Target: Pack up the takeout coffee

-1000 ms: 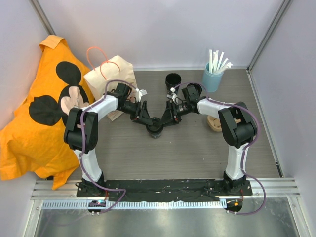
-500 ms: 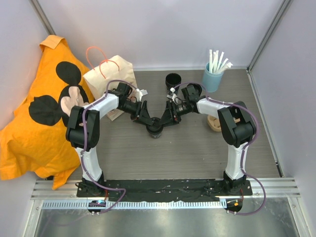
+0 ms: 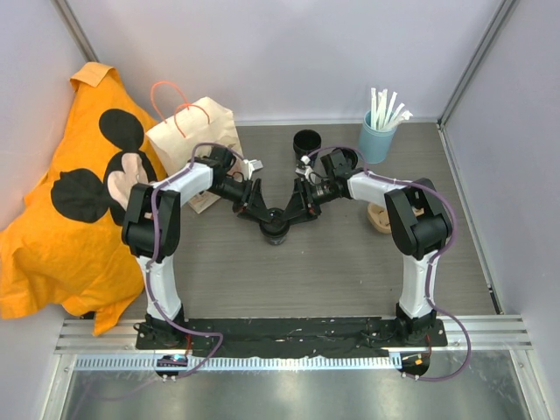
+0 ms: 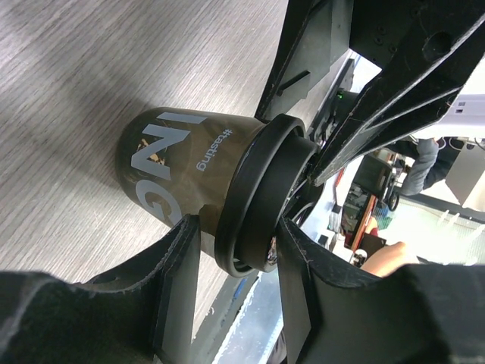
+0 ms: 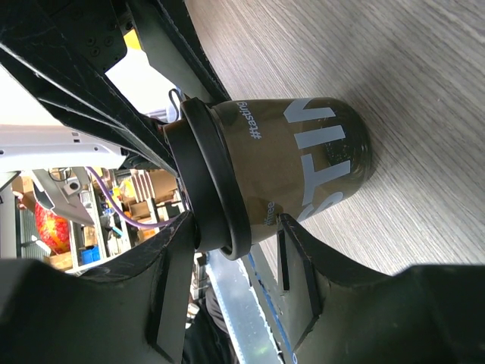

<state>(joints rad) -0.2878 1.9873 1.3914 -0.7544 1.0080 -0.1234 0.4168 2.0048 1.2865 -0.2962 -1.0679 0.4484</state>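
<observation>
At mid-tabletop the takeout coffee (image 3: 275,226) was clasped at its rim by the right hand (image 5: 235,224) and straddled by the left hand (image 4: 236,227), grip untellable. It was judged light, crushable, best held at the stiff rim.

Top view: takeout coffee (image 3: 275,229) mostly visible between left tool (image 3: 262,215) and right tool (image 3: 291,213). Left wrist view: its lettering partly covered by tool fingers (image 4: 178,288); background clutter (image 4: 394,174) beyond tool blurred.
</observation>
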